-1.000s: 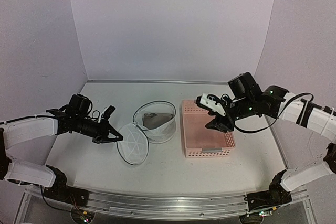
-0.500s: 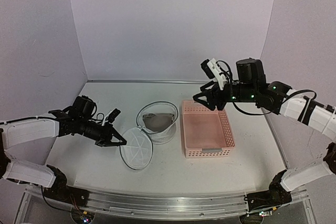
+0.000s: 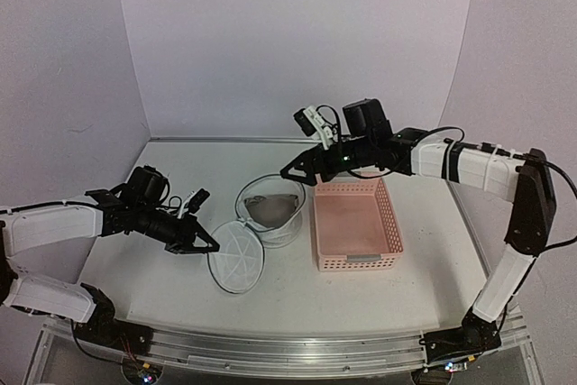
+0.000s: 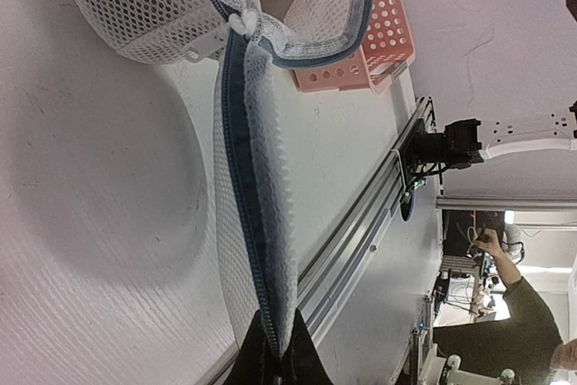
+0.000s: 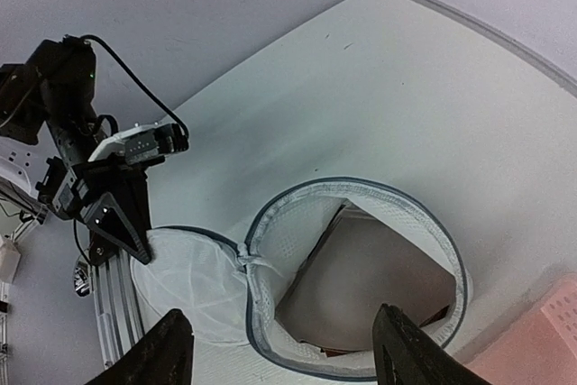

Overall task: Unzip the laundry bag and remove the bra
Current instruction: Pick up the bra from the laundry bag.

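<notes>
Nearest the front edge of the table [image 3: 162, 286], left of centre, the round mesh lid [image 3: 236, 257] is swung open off the laundry bag [image 3: 287, 223]. It hangs on only where its zipper rim meets the bag's near-left side. The left gripper [image 3: 207, 246] reaches in from the left edge, pointing right, and is clamped tight on the lid's outer rim. In the left wrist view, the dark fingertips [image 4: 261, 358] pinch the zipper edge, and the lid runs edge-on from them to the bag. From the shadow beneath, the gripped side looks lifted a little off the table.

Behind the lid, about mid-table, the laundry bag stands upright, its axis vertical and its round mouth facing straight up. The bra [image 5: 374, 281] lies in the bottom of it as a flat grey-brown shape. I cannot make out the straps or which way it points.

Just beside the bag on the right is the pink basket [image 3: 389, 223], with its long axis running from the front edge toward the back.

Farthest back, the right gripper [image 3: 293, 171] hangs above the bag's far rim, slanting down and to the left. Its fingers [image 5: 167, 353] are spread wide, with nothing between them.
</notes>
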Controlling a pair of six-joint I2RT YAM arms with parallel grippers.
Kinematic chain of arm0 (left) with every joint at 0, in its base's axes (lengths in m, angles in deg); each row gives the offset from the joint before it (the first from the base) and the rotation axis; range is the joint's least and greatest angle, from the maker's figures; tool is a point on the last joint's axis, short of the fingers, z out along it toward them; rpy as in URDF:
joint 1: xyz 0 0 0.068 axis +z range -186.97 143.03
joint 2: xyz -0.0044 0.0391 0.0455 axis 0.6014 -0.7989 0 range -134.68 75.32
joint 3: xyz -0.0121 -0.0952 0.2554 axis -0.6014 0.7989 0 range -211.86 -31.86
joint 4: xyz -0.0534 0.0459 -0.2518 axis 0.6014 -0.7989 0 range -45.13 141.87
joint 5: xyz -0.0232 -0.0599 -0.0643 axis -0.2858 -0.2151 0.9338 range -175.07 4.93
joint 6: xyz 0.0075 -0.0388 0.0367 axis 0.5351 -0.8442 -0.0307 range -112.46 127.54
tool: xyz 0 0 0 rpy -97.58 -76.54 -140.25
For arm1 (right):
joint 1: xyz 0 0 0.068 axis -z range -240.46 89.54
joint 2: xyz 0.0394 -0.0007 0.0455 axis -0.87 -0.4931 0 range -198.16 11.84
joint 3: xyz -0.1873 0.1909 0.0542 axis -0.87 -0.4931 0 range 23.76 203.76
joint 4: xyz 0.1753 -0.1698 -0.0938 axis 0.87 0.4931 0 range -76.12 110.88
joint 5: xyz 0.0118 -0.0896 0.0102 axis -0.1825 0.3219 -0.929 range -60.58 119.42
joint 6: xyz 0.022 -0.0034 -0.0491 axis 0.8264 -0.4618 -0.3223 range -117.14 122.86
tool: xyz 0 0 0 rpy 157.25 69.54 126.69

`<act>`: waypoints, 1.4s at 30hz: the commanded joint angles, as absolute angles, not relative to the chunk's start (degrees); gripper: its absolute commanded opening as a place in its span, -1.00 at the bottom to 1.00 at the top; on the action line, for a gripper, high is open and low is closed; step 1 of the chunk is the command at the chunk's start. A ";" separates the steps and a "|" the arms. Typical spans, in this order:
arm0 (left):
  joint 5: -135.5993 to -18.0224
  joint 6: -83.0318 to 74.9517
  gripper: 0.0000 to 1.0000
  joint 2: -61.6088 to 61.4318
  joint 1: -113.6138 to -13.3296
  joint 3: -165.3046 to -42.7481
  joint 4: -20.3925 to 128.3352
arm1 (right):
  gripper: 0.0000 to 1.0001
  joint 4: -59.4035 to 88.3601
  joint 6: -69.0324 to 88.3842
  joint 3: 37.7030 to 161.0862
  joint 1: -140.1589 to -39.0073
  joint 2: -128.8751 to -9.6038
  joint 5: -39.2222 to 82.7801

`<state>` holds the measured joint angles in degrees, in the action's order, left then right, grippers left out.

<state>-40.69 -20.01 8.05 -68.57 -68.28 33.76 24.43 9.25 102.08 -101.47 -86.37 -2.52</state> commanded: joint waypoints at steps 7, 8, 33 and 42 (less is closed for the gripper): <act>-42.10 -20.35 -1.00 8.60 -69.07 -70.64 34.16 | 0.40 35.33 11.60 117.31 -107.30 -99.22 9.48; -42.15 -20.32 -1.00 8.65 -69.06 -70.62 34.16 | 0.40 36.71 11.86 118.51 -107.58 -100.45 11.11; -41.30 -18.65 -1.00 8.70 -69.23 -70.09 34.09 | 0.50 49.13 11.46 129.27 -112.24 -115.79 30.48; -41.04 -18.48 -1.00 8.35 -69.23 -70.33 34.03 | 0.02 50.37 11.40 129.12 -112.73 -117.42 33.68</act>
<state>-41.74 -19.44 8.05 -68.94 -68.28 33.74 49.21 11.37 127.40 -112.31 -115.70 31.38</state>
